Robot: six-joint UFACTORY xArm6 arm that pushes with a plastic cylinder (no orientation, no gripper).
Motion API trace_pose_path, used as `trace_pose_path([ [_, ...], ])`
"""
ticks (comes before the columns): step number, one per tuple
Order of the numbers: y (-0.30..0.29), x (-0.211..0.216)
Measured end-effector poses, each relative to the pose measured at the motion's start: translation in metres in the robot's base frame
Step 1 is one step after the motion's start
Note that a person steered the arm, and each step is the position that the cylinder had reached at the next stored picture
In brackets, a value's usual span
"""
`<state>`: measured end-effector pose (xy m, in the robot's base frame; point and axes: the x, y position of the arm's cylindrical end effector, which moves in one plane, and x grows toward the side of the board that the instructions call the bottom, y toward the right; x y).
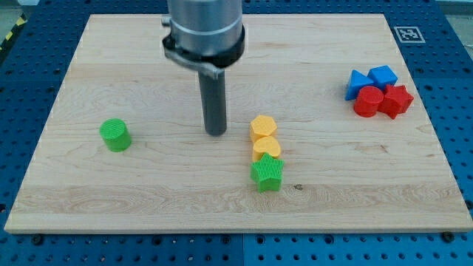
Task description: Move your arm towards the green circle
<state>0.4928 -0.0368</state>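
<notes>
The green circle (pixel 115 134) is a short green cylinder on the wooden board (pixel 148 59), at the view's left. My tip (pixel 216 133) rests on the board near the middle, well to the right of the green circle and just left of a yellow hexagon block (pixel 262 127). Nothing lies between my tip and the green circle.
Below the yellow hexagon sit a yellow heart block (pixel 267 148) and a green star block (pixel 267 173), in a column. At the view's right is a cluster: two blue blocks (pixel 358 83) (pixel 382 75), a red cylinder (pixel 367 101) and a red block (pixel 395 100).
</notes>
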Motion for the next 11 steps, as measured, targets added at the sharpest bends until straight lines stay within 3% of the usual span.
trace_pose_path([
  [3, -0.013, 0.067],
  [4, -0.063, 0.092],
  [6, -0.147, 0.069],
  [8, -0.148, 0.065],
  [11, -0.131, 0.022],
])
